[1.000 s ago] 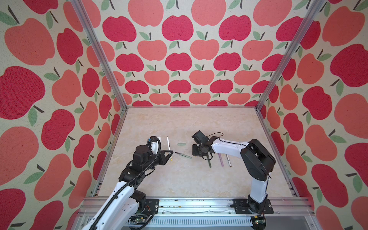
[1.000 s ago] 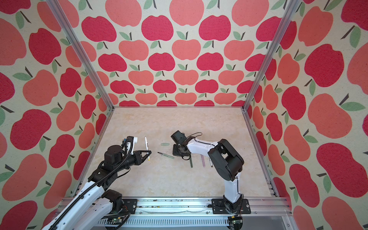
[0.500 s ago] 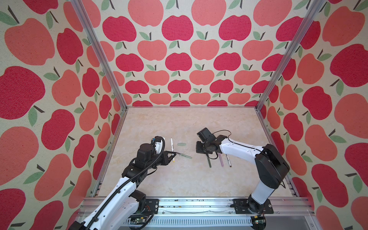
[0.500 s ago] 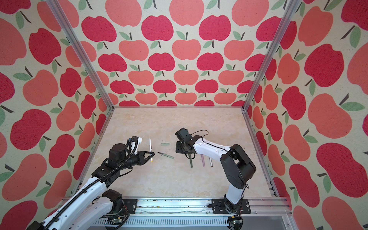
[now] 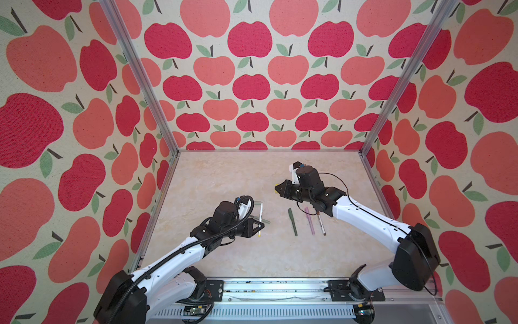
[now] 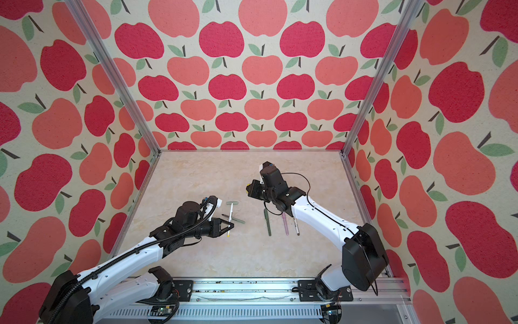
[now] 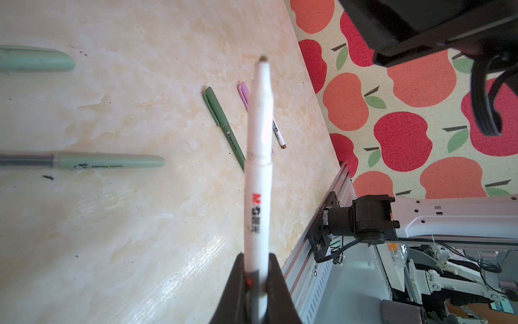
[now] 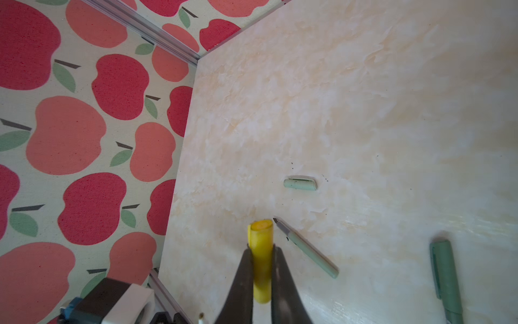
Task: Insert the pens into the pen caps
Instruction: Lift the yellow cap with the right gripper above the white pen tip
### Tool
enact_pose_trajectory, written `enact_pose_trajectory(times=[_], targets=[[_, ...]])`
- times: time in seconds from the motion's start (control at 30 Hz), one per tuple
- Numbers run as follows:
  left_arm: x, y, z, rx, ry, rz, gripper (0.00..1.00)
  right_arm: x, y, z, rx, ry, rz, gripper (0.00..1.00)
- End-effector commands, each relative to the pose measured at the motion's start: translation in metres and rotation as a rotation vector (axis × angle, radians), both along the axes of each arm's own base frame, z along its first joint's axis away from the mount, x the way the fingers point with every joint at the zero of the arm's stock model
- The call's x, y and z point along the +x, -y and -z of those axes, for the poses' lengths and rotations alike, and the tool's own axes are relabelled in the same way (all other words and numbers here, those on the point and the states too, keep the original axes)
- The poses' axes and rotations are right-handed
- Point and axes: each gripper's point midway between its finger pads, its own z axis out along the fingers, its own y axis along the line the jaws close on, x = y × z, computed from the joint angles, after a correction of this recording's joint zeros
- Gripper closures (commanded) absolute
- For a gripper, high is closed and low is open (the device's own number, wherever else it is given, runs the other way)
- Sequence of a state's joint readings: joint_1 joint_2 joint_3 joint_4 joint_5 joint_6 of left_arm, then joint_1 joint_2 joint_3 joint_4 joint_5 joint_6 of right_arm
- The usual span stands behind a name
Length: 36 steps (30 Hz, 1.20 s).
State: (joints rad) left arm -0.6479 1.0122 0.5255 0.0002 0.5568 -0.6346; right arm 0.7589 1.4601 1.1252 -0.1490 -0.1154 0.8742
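My left gripper [image 5: 262, 225] [image 6: 231, 225] [image 7: 256, 269] is shut on the rear of a white pen [image 5: 261, 211] [image 6: 231, 211] [image 7: 259, 168], held above the table with its bare tip pointing away. My right gripper [image 5: 277, 188] [image 6: 248, 188] [image 8: 261, 248], raised further back, is shut on a yellow cap [image 8: 261, 238] with its open end forward. An uncapped pale green pen [image 6: 237, 220] [image 7: 109, 162] [image 8: 308, 249] and its cap [image 6: 232, 202] [image 7: 36, 59] [image 8: 300, 183] lie under the left gripper.
Three capped pens lie side by side mid-table: dark green [image 5: 293, 221] [image 6: 267, 221] [image 7: 224, 126], pink [image 5: 309, 221] [image 6: 285, 224], and white with brown [image 5: 321, 224] [image 6: 295, 225]. Apple-print walls and metal posts [image 5: 140, 75] enclose the table; a rail [image 5: 266, 286] runs along the front.
My left gripper has carried the white pen to the right. My right gripper has lifted off the table with the yellow cap and drawn back; its arm swung to the right.
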Motion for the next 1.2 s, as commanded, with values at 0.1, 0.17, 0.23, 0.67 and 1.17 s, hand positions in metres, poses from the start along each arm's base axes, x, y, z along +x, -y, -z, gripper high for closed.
enact_pose_trajectory(times=[0.1,0.17,0.23,0.67,1.17], targets=[[0.013,0.014,-0.03,-0.042,0.078,0.002,1.0,-0.019,-0.02,-0.016,0.12,-0.02,-0.106,0.93],[0.014,0.015,-0.032,-0.04,0.081,0.003,1.0,-0.023,-0.023,-0.017,0.137,-0.02,-0.123,0.93],[0.014,0.016,-0.032,-0.035,0.081,0.007,1.0,-0.027,-0.026,-0.019,0.153,-0.019,-0.14,0.93],[0.017,0.018,-0.032,-0.024,0.084,0.001,1.0,-0.035,-0.029,-0.021,0.19,-0.022,-0.168,0.93],[0.016,0.017,-0.03,-0.017,0.084,0.0,1.0,-0.026,-0.024,-0.027,0.206,-0.019,-0.135,0.93]])
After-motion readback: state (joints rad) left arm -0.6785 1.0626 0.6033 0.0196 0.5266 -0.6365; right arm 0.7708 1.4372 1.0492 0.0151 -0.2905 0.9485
